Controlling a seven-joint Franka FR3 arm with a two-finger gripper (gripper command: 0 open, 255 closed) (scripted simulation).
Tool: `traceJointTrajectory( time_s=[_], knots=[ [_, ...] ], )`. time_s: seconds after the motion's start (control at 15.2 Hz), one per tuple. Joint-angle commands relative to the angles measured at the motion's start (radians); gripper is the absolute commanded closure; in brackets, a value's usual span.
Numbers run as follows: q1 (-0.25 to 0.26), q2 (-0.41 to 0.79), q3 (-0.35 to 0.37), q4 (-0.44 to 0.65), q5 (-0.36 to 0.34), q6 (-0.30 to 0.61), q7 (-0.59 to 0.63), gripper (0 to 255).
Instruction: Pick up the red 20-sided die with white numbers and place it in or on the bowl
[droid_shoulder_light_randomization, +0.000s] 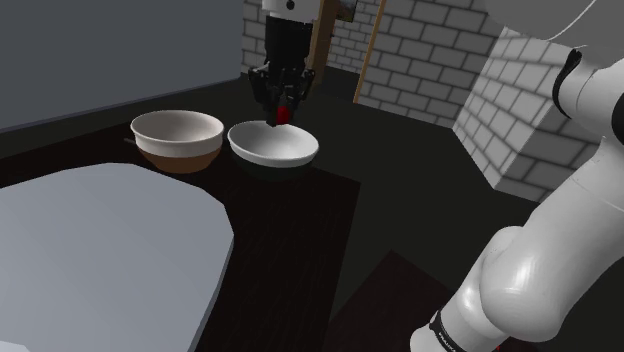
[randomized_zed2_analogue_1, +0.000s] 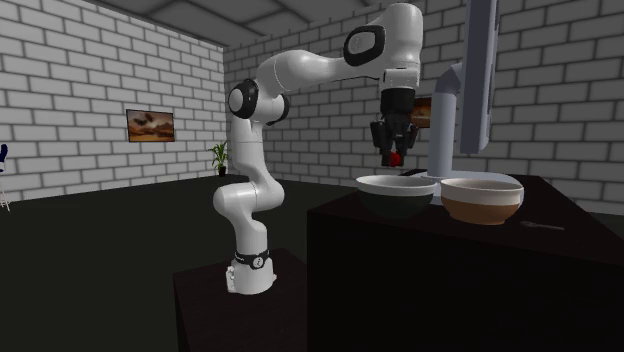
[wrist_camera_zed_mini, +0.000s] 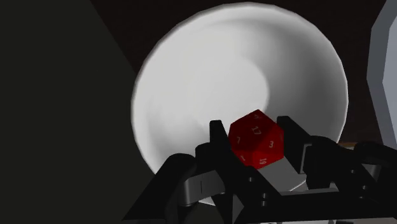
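My black gripper (droid_shoulder_light_randomization: 283, 112) hangs just above the white bowl (droid_shoulder_light_randomization: 272, 148), shut on the red die (droid_shoulder_light_randomization: 284, 112). Seen from the wrist, the red die (wrist_camera_zed_mini: 256, 140) with white numbers is clasped between the two black fingers (wrist_camera_zed_mini: 219, 141), and the white bowl (wrist_camera_zed_mini: 210, 83) lies directly below it. From the second exterior view the gripper (randomized_zed2_analogue_1: 398, 155) holds the die (randomized_zed2_analogue_1: 397, 157) a short way above the white bowl (randomized_zed2_analogue_1: 396, 190) on the dark table.
A second bowl (droid_shoulder_light_randomization: 178, 140), white inside and brown outside, stands beside the white one. A pale grey rounded slab (droid_shoulder_light_randomization: 100, 250) covers the near part of the dark table (droid_shoulder_light_randomization: 290, 240). A grey post (randomized_zed2_analogue_1: 446, 125) rises behind the bowls. Brick walls (droid_shoulder_light_randomization: 440, 50) stand behind.
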Motion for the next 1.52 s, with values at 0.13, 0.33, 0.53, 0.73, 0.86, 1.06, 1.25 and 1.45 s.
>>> traceJointTrajectory(
  time_s=[0.13,0.33,0.53,0.73,0.86,1.06,1.25,1.45],
  knots=[
    [-0.001,-0.014,-0.002,-0.068,0.004,0.055,-0.003,255],
    [-0.001,-0.021,-0.002,-0.099,0.006,0.08,-0.004,255],
    [-0.001,-0.021,-0.002,-0.099,0.006,0.08,-0.004,255],
    [-0.001,-0.021,-0.002,-0.099,0.006,0.08,-0.004,255],
    [-0.001,-0.021,-0.002,-0.099,0.006,0.08,-0.004,0],
    [-0.001,-0.021,-0.002,-0.099,0.006,0.08,-0.004,0],
    [0.001,0.001,0.001,-0.007,0.0,0.009,0.002,0],
    [0.003,0.027,0.005,0.084,-0.009,-0.058,0.008,0]
  ],
)
